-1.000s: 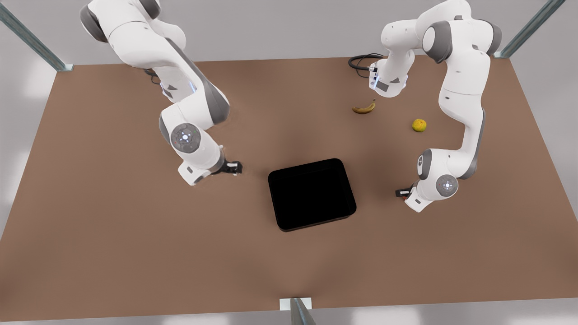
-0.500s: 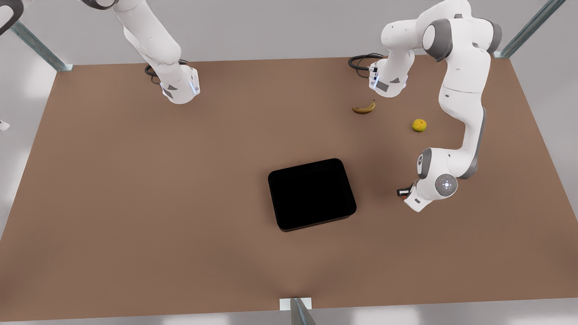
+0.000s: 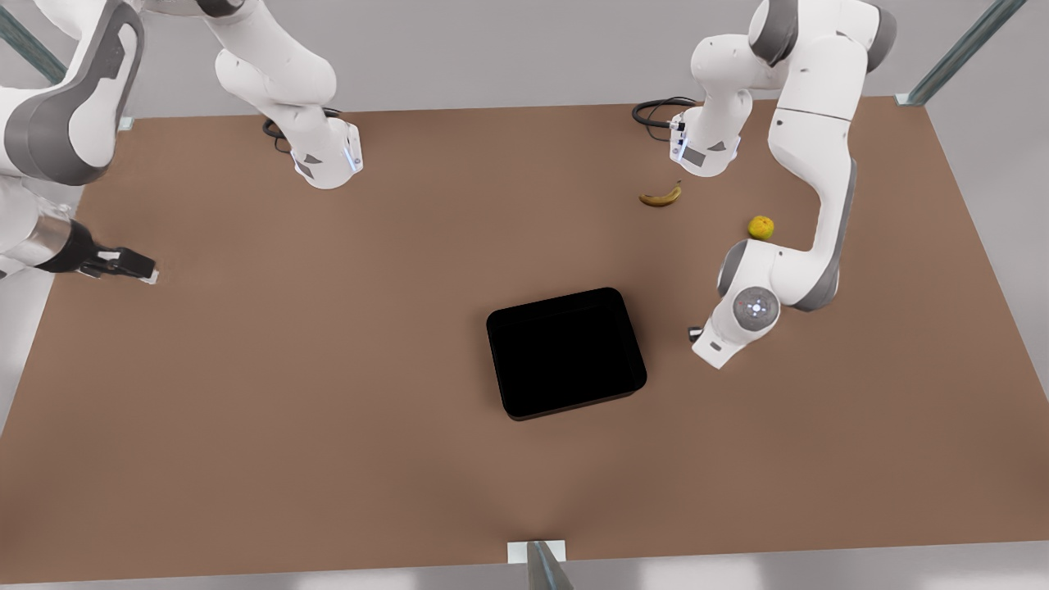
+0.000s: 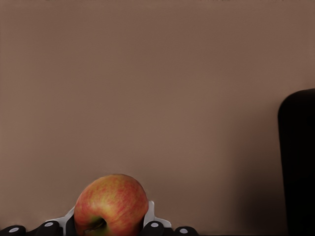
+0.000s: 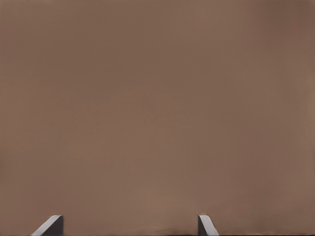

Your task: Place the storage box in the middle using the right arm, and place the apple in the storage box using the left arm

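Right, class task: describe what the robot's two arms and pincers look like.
Both arms are white jointed tubes with grey joint covers; the left arm, on the front view's right, shows a round lit wrist cap. Black cables coil at the bases. The right pincer, at the front view's left edge, and the left pincer are black, two-fingered.

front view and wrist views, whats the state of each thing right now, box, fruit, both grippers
storage box: upright on the table's middle, nothing inside.
apple: held between the left gripper's fingers.
left gripper: shut on the apple, beside the box at the front view's right.
right gripper: open, holding nothing, near the table edge at the front view's left.
banana: lying on the table.
yellow-green fruit: resting on the table.
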